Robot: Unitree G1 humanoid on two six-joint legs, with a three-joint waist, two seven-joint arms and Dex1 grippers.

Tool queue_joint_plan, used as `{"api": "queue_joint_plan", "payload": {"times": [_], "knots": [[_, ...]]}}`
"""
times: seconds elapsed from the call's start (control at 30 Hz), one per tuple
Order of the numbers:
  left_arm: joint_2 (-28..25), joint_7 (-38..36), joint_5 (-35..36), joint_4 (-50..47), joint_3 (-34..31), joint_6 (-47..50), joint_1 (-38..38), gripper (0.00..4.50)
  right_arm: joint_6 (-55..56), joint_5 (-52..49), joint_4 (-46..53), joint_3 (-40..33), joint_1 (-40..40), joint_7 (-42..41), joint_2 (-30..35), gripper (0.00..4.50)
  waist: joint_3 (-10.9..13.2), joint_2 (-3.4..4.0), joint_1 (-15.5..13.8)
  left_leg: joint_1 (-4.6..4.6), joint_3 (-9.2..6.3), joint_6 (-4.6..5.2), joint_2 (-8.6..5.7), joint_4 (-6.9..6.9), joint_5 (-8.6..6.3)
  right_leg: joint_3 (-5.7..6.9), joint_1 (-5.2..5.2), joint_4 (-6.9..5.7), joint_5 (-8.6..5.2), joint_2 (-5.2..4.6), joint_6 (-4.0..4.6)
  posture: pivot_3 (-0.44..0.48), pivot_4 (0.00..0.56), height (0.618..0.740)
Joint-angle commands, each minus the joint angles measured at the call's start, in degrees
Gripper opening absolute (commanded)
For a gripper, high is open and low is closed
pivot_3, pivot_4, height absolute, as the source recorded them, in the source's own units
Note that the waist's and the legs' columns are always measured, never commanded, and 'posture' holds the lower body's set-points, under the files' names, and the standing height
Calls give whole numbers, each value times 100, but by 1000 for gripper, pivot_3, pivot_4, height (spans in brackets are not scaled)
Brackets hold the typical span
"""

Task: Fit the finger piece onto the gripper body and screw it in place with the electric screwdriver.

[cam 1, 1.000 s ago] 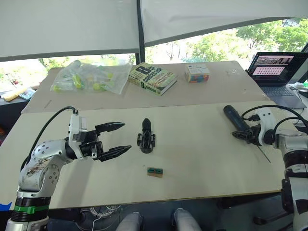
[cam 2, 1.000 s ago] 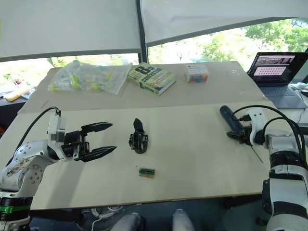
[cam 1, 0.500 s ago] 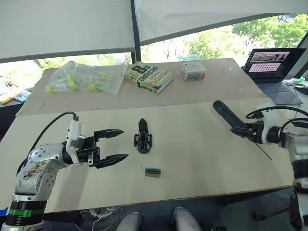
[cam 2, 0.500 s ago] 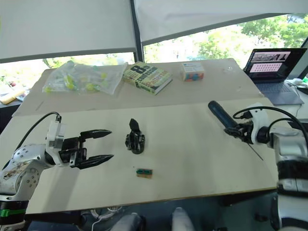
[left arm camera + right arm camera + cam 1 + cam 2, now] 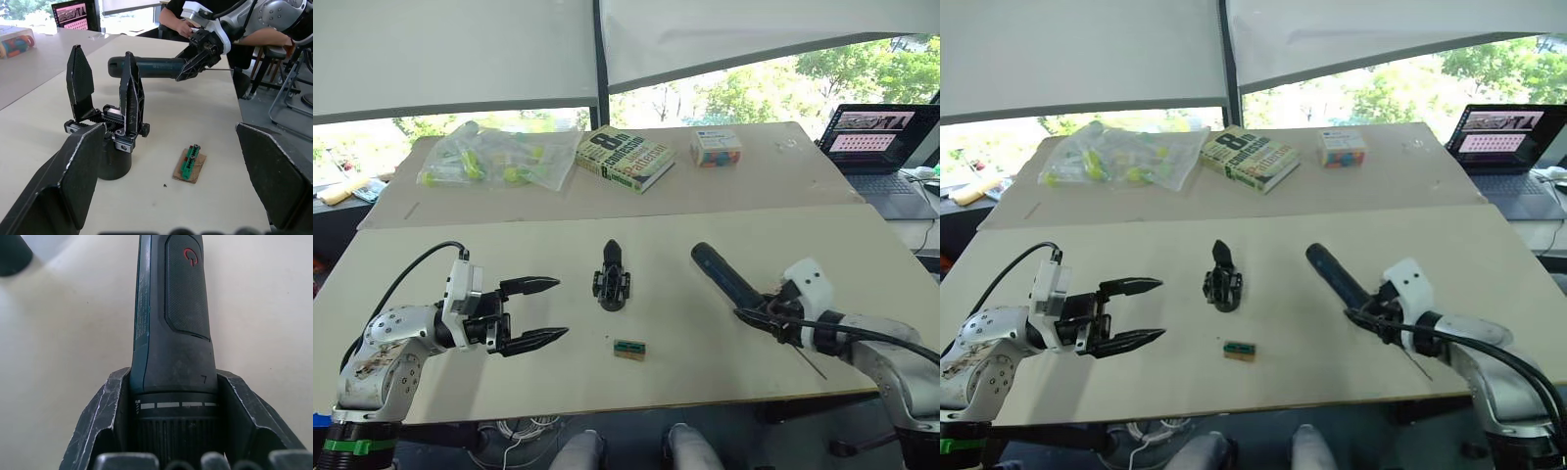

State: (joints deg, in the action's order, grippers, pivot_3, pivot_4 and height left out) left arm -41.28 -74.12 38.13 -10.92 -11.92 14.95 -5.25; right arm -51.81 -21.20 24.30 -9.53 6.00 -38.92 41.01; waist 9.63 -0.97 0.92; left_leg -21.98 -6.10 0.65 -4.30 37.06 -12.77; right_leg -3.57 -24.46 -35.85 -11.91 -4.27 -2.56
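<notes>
Tabletop (image 5: 724, 392): pale board. Along its far side lie a plastic bag (image 5: 494, 157) of small yellow-green items, a book (image 5: 625, 159) and a small box (image 5: 716, 147); a laptop (image 5: 886, 137) sits at the far right.

Right claw (image 5: 766, 319) is clamped round the screwdriver (image 5: 724, 276) near its bit end, body raised off the board, rounded end pointing toward the gripper body (image 5: 611, 278); thin bit trails back past the claw.

Left claw (image 5: 546, 311) spread wide, holding nothing, left of the gripper body with bare board between them.

Gripper body stands mid-board, upright.

Small green part on a brown card (image 5: 628, 348) lies just nearer than it.
</notes>
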Motion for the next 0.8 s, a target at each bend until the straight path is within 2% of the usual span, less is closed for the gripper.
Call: {"api": "queue_joint_plan", "payload": {"times": [0.03, 0.3, 0.37, 0.5, 0.53, 0.67, 0.8], "knots": [[-33, 56, 5, -200, -70, -78, 30, 4500, 343, 75, 70, 180, 201, 11, 23, 1956, 0, 0, 7, 0, 0, 0, 0, 0, 0, 0, 0, 0, 0, 0, 0, 0, 150, 740], [-10, 181, 17, -293, -58, -73, 54, 4500, 30, -80, -318, 526, 483, -231, 244, 1956, 1, -1, -9, 0, 0, 0, 0, 0, 0, 0, 1, 1, 1, 0, 1, 0, 150, 740], [4, 205, 15, -299, -40, -78, 44, 4500, -25, -94, -378, 617, 571, -345, 363, 2972, 1, -1, -9, -1, 0, 0, 0, 0, 0, 1, 1, 1, 1, 0, 1, 0, 150, 740], [32, 239, 14, -317, -17, -85, 42, 4500, 0, -114, -445, 643, 767, -489, 521, 4268, 1, -5, -4, 3, 0, 0, 1, 0, 0, 3, 5, 2, 0, 2, 1, 0, 150, 740], [39, 244, 7, -313, -5, -90, 39, 4500, -123, -167, -436, 670, 814, -606, 640, 4450, 1, -6, -8, 3, 0, 0, 1, 0, 0, 3, 5, 1, 0, 1, 1, 0, 150, 740], [53, 239, -4, -301, 7, -107, 53, 4500, -345, -380, -339, 750, 1120, -1105, 1166, 4450, 2, -7, -5, 2, 1, 0, 0, 0, 0, 4, 6, 3, 0, 0, 1, 0, 150, 740], [70, 214, -24, -277, 66, -126, 22, 4500, -1307, -392, -225, 1477, 1939, -1530, 2084, 4450, 3, -4, 9, 3, 2, 1, 2, 1, 0, 4, 4, 2, 0, 0, 0, 0, 150, 740]]}}
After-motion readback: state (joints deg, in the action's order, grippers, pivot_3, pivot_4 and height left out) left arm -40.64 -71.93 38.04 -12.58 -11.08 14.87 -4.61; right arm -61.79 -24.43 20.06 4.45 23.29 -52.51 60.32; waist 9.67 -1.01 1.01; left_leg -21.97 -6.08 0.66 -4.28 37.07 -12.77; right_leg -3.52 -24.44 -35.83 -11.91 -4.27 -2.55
